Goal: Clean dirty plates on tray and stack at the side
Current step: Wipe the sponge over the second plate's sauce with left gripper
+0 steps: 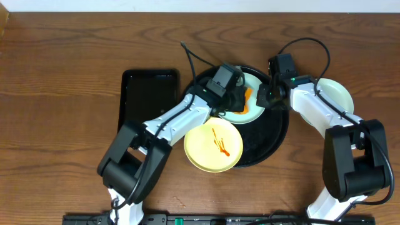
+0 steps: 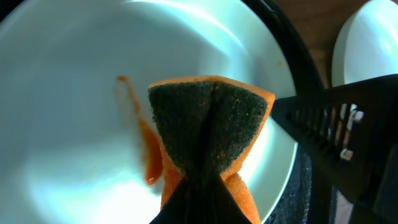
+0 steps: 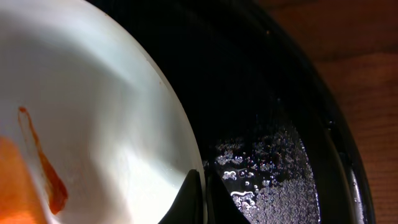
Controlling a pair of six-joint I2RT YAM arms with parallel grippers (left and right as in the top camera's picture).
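Observation:
A pale mint-blue plate (image 1: 255,84) with an orange-red sauce streak (image 2: 146,146) lies in the round black tray (image 1: 275,134). My left gripper (image 1: 240,100) is shut on an orange sponge with a dark scrub face (image 2: 208,127), pressed on this plate beside the streak. My right gripper (image 1: 265,95) is shut on the plate's rim (image 3: 186,155). A pale yellow plate (image 1: 213,147) with sauce streaks rests on the tray's front left rim. A second mint-blue plate (image 1: 335,94) lies on the table to the right of the tray.
A smaller rectangular black tray (image 1: 149,97) lies left of the round tray. Water droplets (image 3: 267,168) sit on the round tray's floor. Cables run from both arms over the wooden table.

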